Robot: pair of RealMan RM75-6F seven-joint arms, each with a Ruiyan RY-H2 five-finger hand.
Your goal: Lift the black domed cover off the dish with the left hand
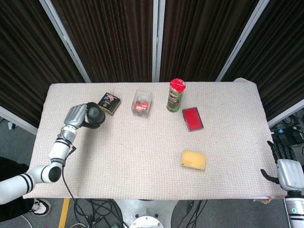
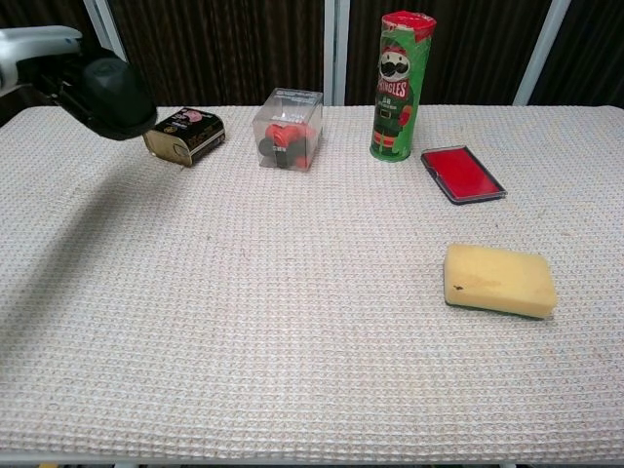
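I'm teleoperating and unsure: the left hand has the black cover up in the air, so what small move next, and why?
Probably lower it onto bare cloth: the left hand holds the black cover clear of the table, no dish shows.

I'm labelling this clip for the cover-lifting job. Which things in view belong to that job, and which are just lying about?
In the job:
black domed cover, held above the table
left hand, holding it

Lying about:
small dark tin
clear box of red pieces
Pringles can
red case
yellow sponge
right hand, idle off the table edge

No dish shows.
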